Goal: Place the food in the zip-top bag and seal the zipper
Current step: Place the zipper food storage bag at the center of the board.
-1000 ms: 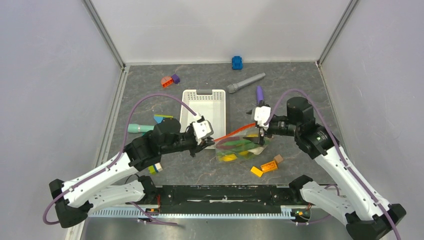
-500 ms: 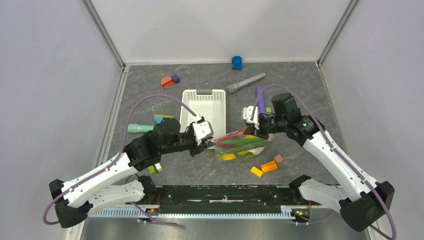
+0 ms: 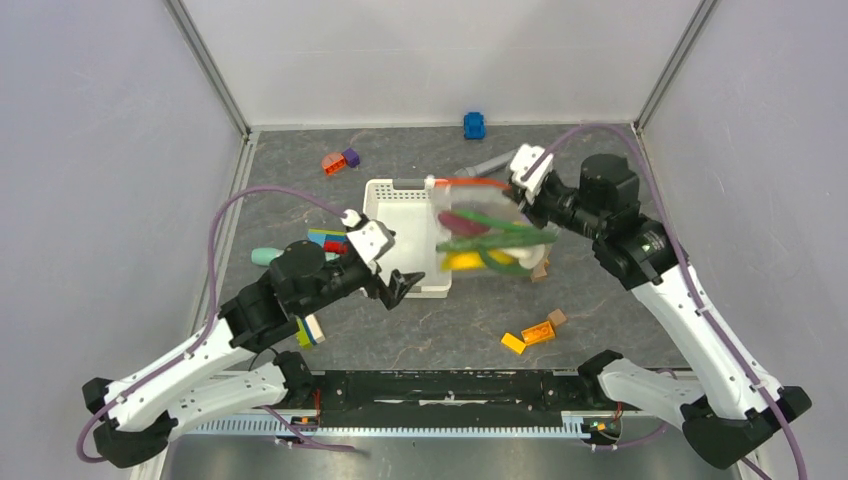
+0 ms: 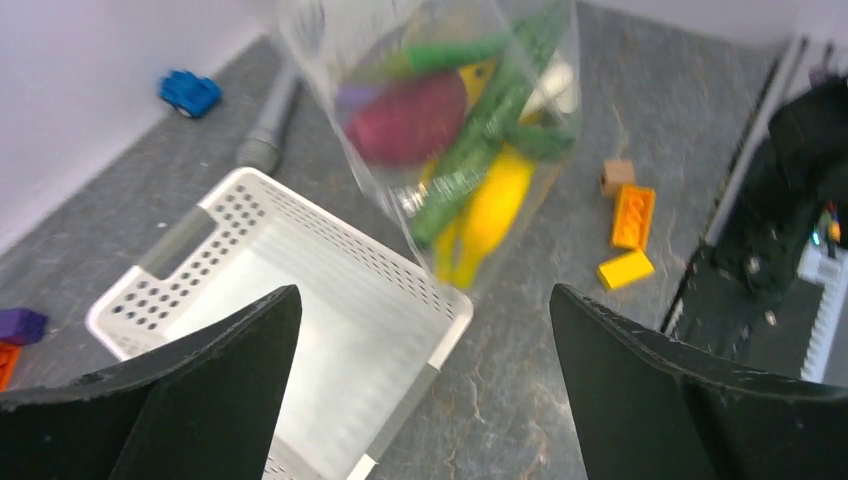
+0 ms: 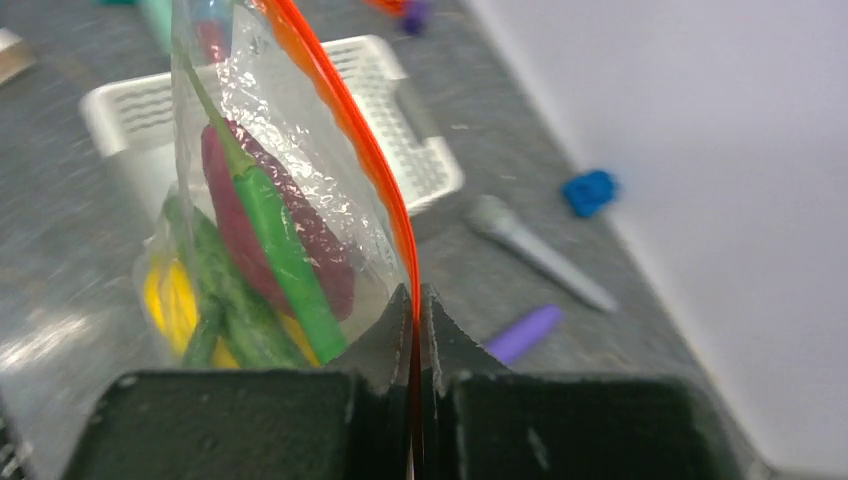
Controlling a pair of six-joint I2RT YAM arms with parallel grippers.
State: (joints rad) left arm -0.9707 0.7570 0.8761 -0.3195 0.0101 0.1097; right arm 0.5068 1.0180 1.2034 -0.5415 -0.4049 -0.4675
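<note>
The clear zip-top bag [image 3: 487, 228] hangs in the air over the right edge of the white basket, blurred by motion. My right gripper [image 3: 519, 188] is shut on the orange-red zipper [image 5: 352, 135] at the bag's corner, the strip pinched between its fingertips [image 5: 400, 310]. The food is inside the bag: a purple-red sweet potato [image 5: 315, 250], green beans [image 5: 275, 245] and yellow pieces [image 4: 490, 200]. My left gripper [image 3: 396, 290] stands wide open and empty, high over the basket's near part, apart from the bag [image 4: 450, 120].
A white slotted basket [image 3: 392, 205] sits mid-table. Behind it lie a grey cylinder [image 4: 268, 125] and a blue toy car [image 3: 474, 125]. Orange and purple blocks [image 3: 340, 160] are at back left, orange and yellow blocks [image 3: 530, 337] at front right. A purple cylinder [image 5: 525, 333] lies on the table.
My right gripper shut on the zipper and lifted the bag up and toward the back. My left gripper let go of the bag, opened wide and drew back to the left.
</note>
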